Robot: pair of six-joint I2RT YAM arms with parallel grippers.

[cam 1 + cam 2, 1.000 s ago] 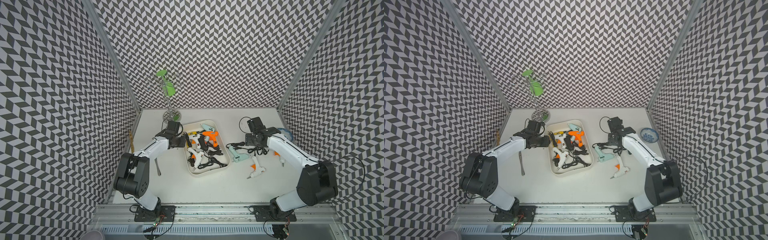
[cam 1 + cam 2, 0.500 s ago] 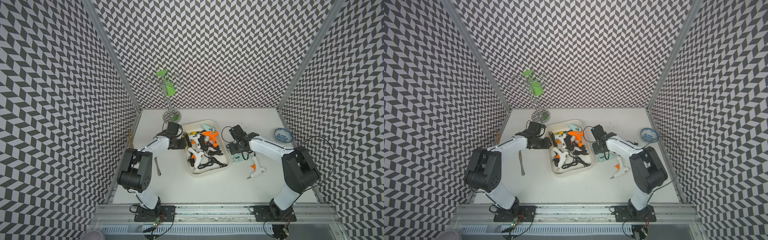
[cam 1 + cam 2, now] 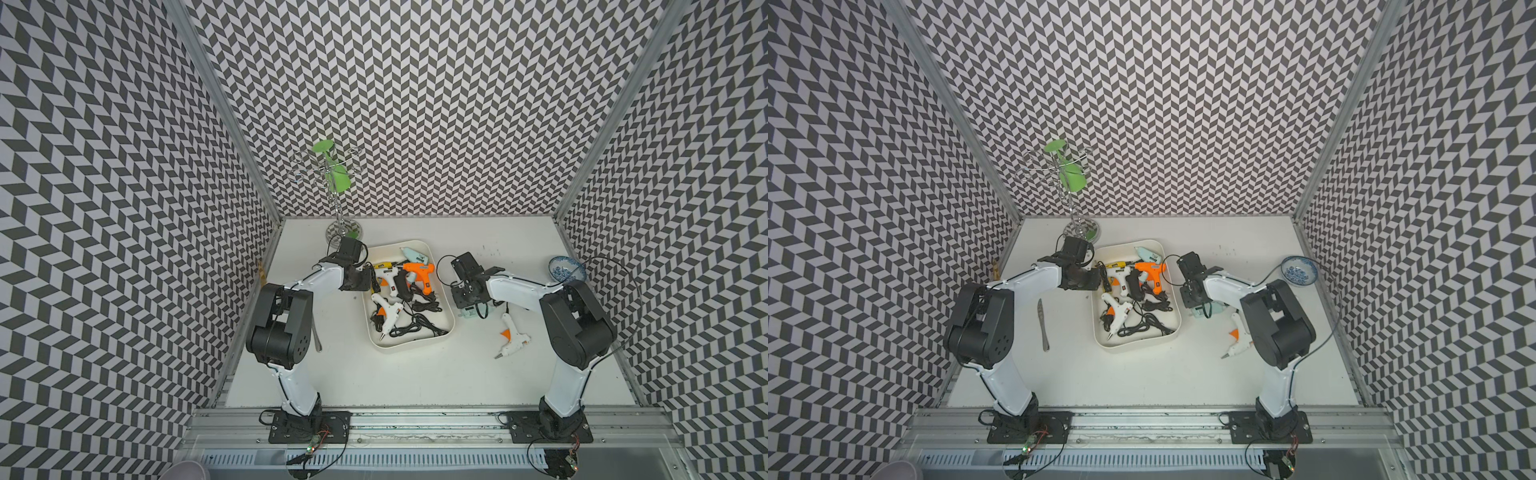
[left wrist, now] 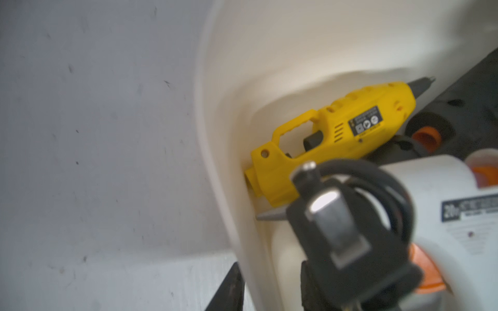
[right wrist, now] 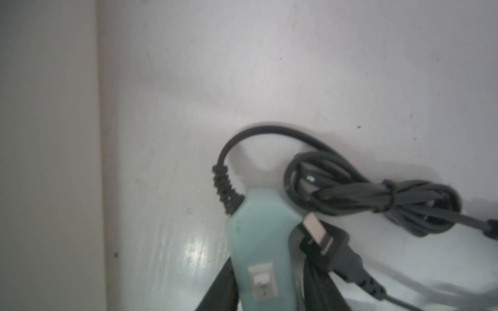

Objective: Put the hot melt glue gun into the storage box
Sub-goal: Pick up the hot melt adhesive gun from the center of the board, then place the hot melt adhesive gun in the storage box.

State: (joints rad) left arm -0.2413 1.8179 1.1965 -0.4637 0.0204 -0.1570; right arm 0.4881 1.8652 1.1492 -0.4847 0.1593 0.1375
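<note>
The right gripper (image 5: pixel 266 272) has its 2 dark fingers (image 5: pixel 221 288) set against both sides of the handle of the mint glue gun (image 5: pixel 258 237), which lies on the white table (image 5: pixel 296 67). A grey-white rocker switch (image 5: pixel 262 282) sits on the handle between the fingers; no marking on it is legible. The gun's black cord (image 5: pixel 377 196) lies bundled just beyond the fingertips. In a top view this gun (image 3: pixel 468 312) lies outside the storage box (image 3: pixel 411 347), just beside its wall.

The left gripper (image 4: pixel 269 269) has 1 finger outside the box wall. The other finger is inside, hidden behind a blurred black plug (image 4: pixel 336 229), so it cannot be told whether the wall is clamped. Ahead of the fingers, inside the box, lies a yellow glue gun (image 4: pixel 336 134) bearing a black label (image 4: pixel 366 122) with white symbols, its text unreadable. Beside the inner finger, a white glue gun (image 4: pixel 431 188) carries a label beginning "20"; the rest is blurred.
</note>
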